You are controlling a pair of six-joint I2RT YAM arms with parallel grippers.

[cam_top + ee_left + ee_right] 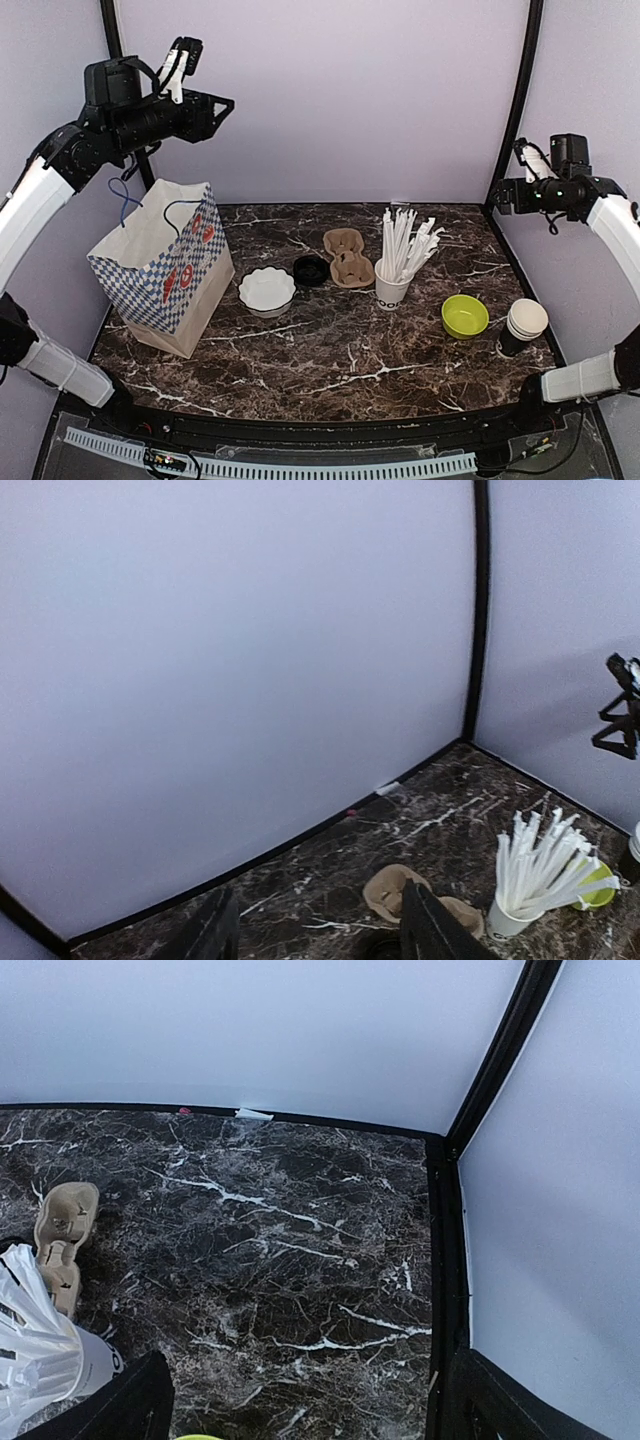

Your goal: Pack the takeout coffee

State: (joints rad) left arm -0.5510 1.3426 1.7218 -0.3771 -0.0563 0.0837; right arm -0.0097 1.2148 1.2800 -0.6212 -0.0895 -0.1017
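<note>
The takeout coffee shows as a black paper cup point(522, 328), white inside, standing at the table's right edge; it looks like a stack of two. A black lid point(310, 270) lies near the table's middle, beside a brown cardboard cup carrier point(349, 257). A blue-checked paper bag point(165, 265) stands open at the left. My left gripper point(224, 104) is raised high above the bag, open and empty point(320, 942). Held high at the right wall, my right gripper point(498, 196) is open with nothing between its fingers point(320, 1415).
A white cup of straws point(392, 285) stands right of the carrier point(398, 890). A lime-green bowl point(465, 316) sits left of the black cup. A white scalloped dish point(267, 290) lies beside the bag. Black frame posts point(520, 100) flank the back wall.
</note>
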